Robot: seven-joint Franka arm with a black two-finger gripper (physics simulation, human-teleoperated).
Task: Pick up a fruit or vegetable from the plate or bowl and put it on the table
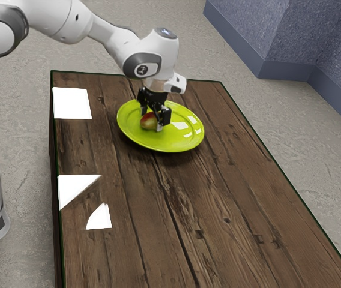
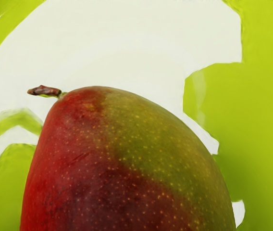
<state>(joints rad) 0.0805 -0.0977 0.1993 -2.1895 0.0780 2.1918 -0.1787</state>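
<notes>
Low over the plate, the gripper point(image 1: 152, 118) reaches down around a red and green mango point(image 1: 149, 122). Its fingers stand apart on two sides of the fruit, and I see no clear grip on it. The mango is at the inner part of a yellow-green plate point(image 1: 179, 143), towards the exterior view's left. In the wrist view the mango point(image 2: 127, 163) is large and close under the hand, its short brown stem showing; the plate point(image 2: 264, 130) lies behind it, with broad white glare.
The plate rests on a dark wooden table point(image 1: 218, 216), near its far end in the exterior view. Bright white patches point(image 1: 72, 103) lie along the table's left side there. The arm comes in over the table from the exterior view's upper left.
</notes>
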